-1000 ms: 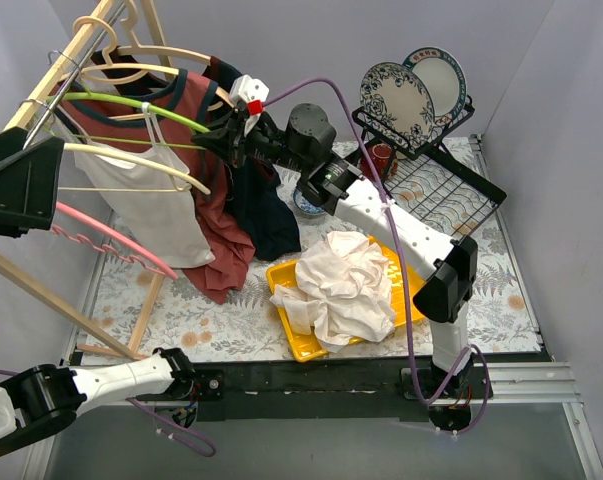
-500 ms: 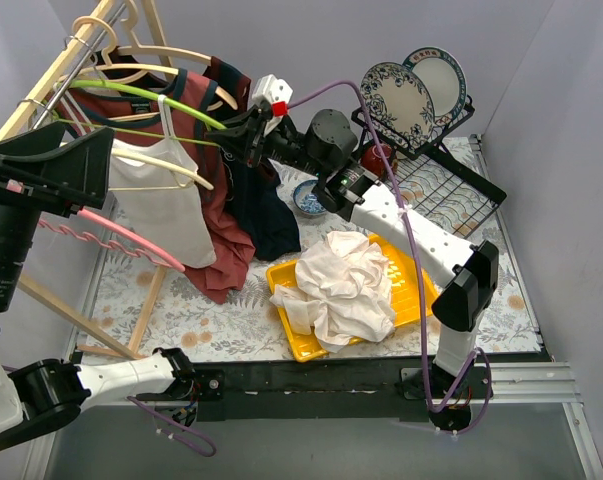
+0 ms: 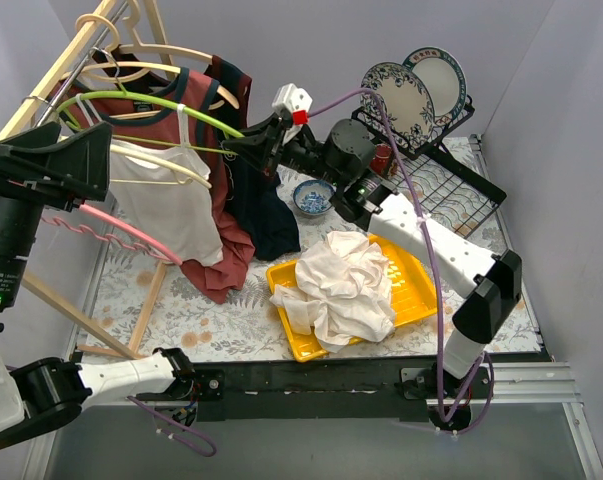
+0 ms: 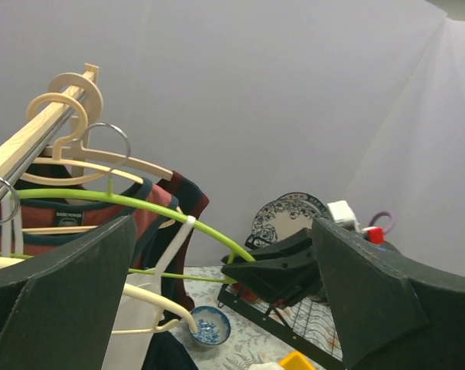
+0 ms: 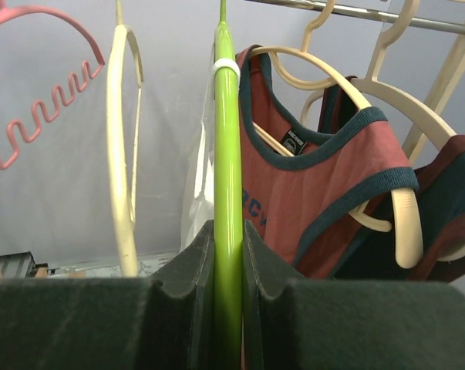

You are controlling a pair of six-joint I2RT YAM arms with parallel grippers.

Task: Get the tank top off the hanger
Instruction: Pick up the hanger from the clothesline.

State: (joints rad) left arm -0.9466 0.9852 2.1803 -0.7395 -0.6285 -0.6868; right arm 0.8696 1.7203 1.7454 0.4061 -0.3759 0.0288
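A white tank top (image 3: pixel 171 205) hangs by its strap (image 3: pixel 184 115) on a lime-green hanger (image 3: pixel 151 97) lifted off the wooden rail (image 3: pixel 61 60). My right gripper (image 3: pixel 243 150) is shut on the hanger's right end. In the right wrist view the green bar (image 5: pixel 227 154) runs straight between the closed fingers (image 5: pixel 227 239), with the white strap looped over it (image 5: pixel 225 66). My left gripper (image 3: pixel 101 170) is held high at the left of the rack, open and empty. In the left wrist view its gap (image 4: pixel 224 223) frames the hanger (image 4: pixel 139 202) and strap (image 4: pixel 170 247).
A red top with navy trim (image 3: pixel 196 100) and a dark garment (image 3: pixel 261 215) hang on cream hangers beside it. A pink hanger (image 3: pixel 111 230) is lower left. Below are a blue bowl (image 3: pixel 313 195), a yellow tray (image 3: pixel 411 300) holding white cloth, and a dish rack (image 3: pixel 451 190) with plates.
My right gripper has moved right, drawing the green hanger's end along. My left gripper has shifted right towards the tank top. Both keep their states.
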